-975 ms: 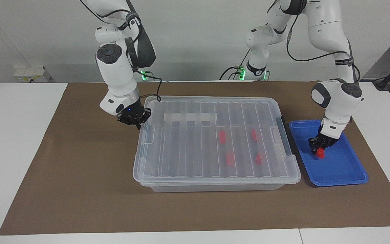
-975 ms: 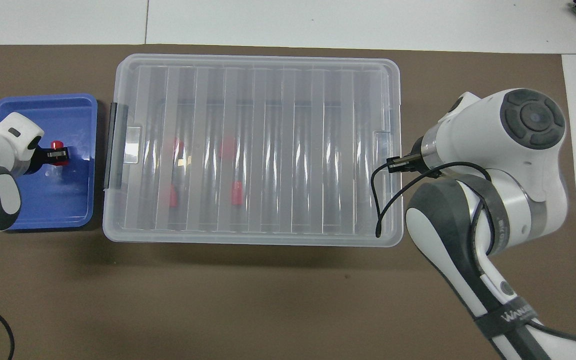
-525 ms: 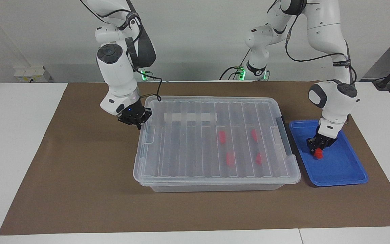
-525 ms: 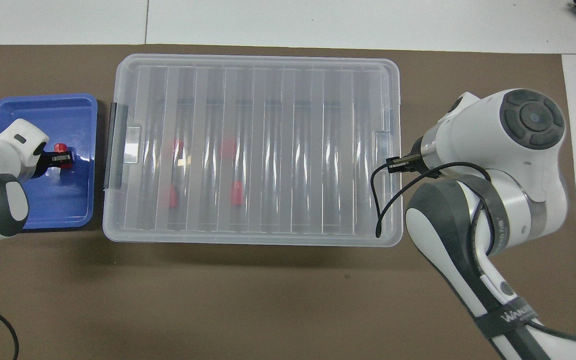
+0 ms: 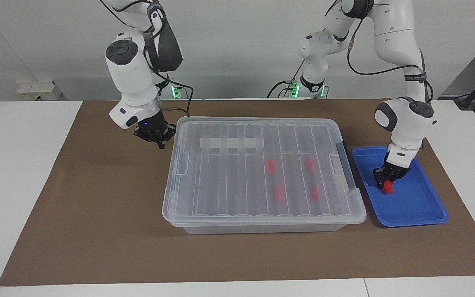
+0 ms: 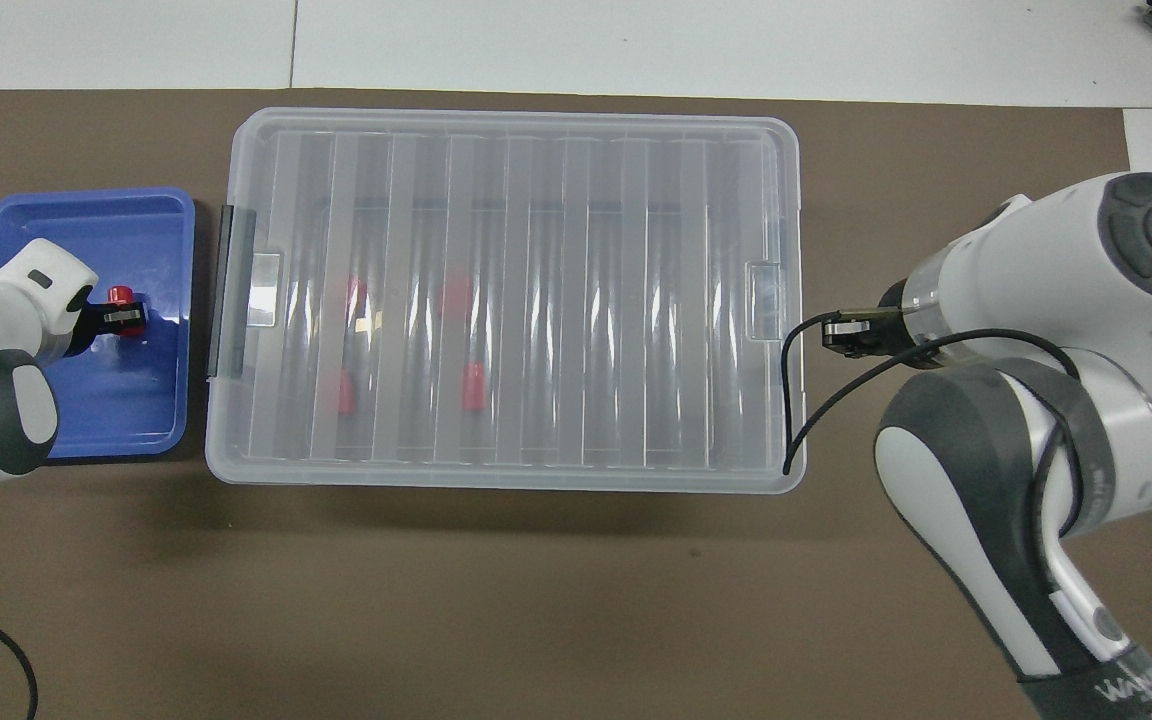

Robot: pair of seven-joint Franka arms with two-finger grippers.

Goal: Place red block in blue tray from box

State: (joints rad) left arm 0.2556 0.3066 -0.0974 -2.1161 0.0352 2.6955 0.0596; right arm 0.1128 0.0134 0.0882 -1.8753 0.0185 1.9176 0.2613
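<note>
One red block is held low in the blue tray by the clenched left gripper; the right gripper, fingertips pressed together, has been lifted off the box, so release is likely next.

A high camera across the table faces both robots, taking in the whole brown mat. A second, above the robots' end, looks steeply down. Half a turn apart, both views share the box and the blue tray.
</note>
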